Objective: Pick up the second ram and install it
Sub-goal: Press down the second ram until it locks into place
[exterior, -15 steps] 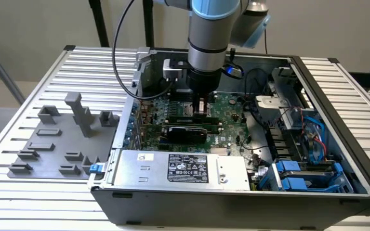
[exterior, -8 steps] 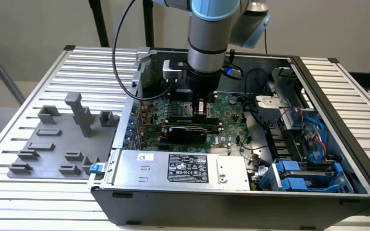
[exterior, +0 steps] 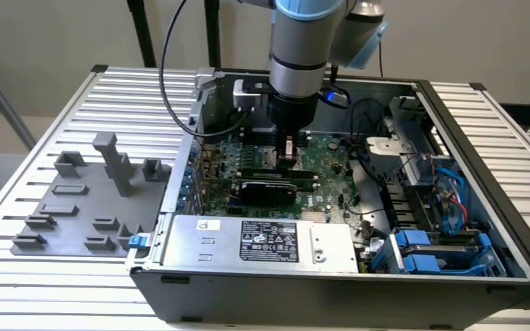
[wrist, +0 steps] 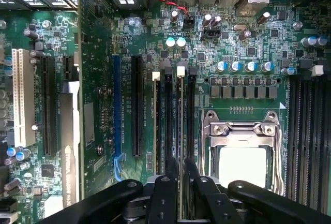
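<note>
Motherboard (wrist: 248, 43) below; gripper (wrist: 179, 169) clamps second ram (wrist: 180, 131).

Lab or workshop bench, slatted aluminium table (exterior: 53, 276), opened computer case (exterior: 339, 283), gray fixture blocks (exterior: 90, 200)

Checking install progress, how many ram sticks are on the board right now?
2. One ram stands upright on the board; the second ram, held in the jaws, is alongside it, nearer the processor. Others may be hidden.
</note>
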